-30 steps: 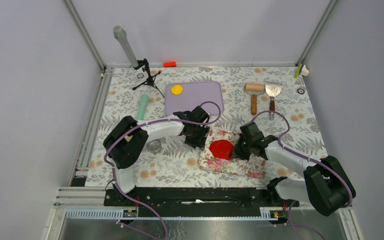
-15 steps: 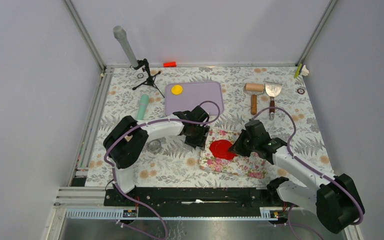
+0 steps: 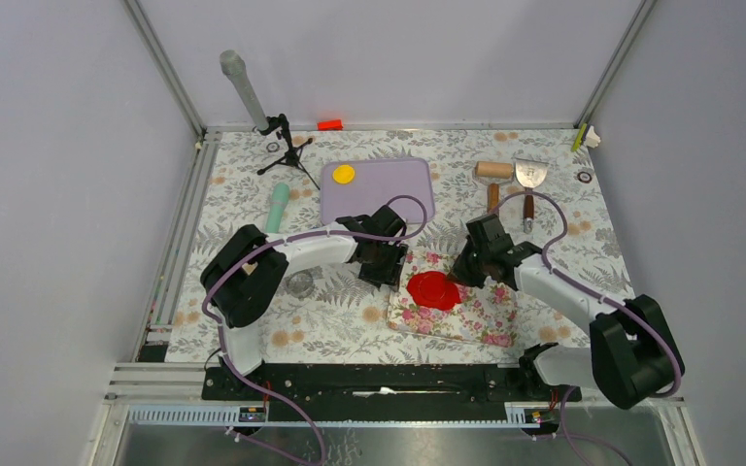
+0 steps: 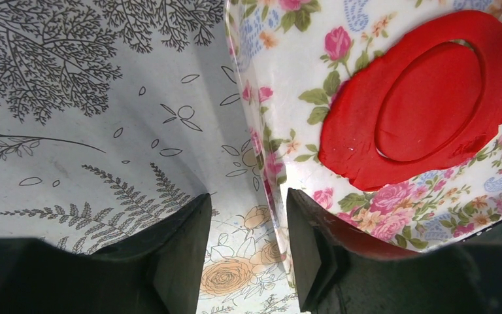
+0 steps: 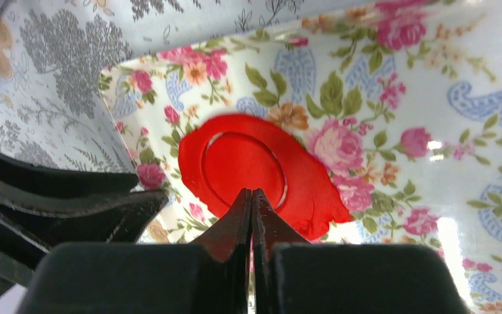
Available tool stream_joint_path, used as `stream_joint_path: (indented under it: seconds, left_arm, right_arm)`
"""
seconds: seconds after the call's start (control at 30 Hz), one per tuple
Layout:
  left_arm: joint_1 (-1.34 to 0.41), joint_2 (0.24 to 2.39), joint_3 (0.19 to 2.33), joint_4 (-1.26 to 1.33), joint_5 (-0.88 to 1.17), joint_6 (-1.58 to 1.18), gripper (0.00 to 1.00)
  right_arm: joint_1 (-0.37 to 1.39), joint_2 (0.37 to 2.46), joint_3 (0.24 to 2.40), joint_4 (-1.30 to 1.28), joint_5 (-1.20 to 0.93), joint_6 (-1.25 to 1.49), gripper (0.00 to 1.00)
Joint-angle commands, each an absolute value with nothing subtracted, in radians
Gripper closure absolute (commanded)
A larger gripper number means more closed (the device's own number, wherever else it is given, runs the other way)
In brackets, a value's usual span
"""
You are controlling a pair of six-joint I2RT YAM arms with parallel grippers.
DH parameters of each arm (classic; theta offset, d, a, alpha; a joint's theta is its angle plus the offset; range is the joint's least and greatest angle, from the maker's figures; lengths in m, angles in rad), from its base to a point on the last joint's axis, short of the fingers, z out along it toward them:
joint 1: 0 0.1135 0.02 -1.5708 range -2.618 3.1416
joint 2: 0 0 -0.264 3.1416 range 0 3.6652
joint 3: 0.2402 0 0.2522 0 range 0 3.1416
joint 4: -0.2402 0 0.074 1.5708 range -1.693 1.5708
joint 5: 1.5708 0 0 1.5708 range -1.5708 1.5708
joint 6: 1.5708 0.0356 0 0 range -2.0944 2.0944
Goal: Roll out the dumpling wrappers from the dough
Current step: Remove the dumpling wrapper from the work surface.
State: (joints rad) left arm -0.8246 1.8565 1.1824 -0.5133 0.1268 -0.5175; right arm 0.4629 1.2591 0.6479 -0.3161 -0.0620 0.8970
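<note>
Jaws, left gripper (image 4: 247, 245): I see them half open, straddling the left rim of the floral tray (image 4: 281, 72); whether they actually pinch the rim I cannot tell.
Jaws, right gripper (image 5: 251, 219): clenched tight, fingertips pressed together, nothing between them.
Dough (image 3: 433, 289): flat red sheet lying on the floral tray, toward its left end.
Cut mark: a round outline is pressed into the sheet, so a red wrapper (image 5: 245, 167) sits scored inside it, not lifted out.
Yellow wrapper (image 3: 344, 174): resting on the lilac board (image 3: 389, 184) at the far side, well apart from both grippers.
Step, my read: rolling and cutting look done for this disc; freeing it from the surrounding sheet is what is in hand.
Dough vs right jaws: shut tips hang just over the far-right edge of the sheet, pointing at the scored ring.
Dough vs left jaws: sheet lies beside them on the tray, apart, not touched.
Next move, my call: work the closed tips under the ring's edge and peel the disc up while the left steadies the tray.
Risk: soft clay may tear or stretch.
</note>
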Motion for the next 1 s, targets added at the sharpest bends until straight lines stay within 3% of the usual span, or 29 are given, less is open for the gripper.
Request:
stream_joint_path:
  seconds: [0.0,0.33,0.97]
  left_arm:
    - [-0.822,1.915,1.146,-0.515,0.097,-0.502,0.49]
    - [-0.822,1.918,1.143,-0.515,0.109,-0.495,0.47]
    - [-0.822,1.912,1.135,-0.517,0.108,-0.486,0.46]
  right_arm:
    - [0.442,1.337,0.719,-0.310,-0.022,0.869,1.00]
    - [0.437,1.392,0.670,-0.239,-0.121,0.872,1.00]
    - [0.428,1.400,0.654,-0.237,-0.053,0.882,1.00]
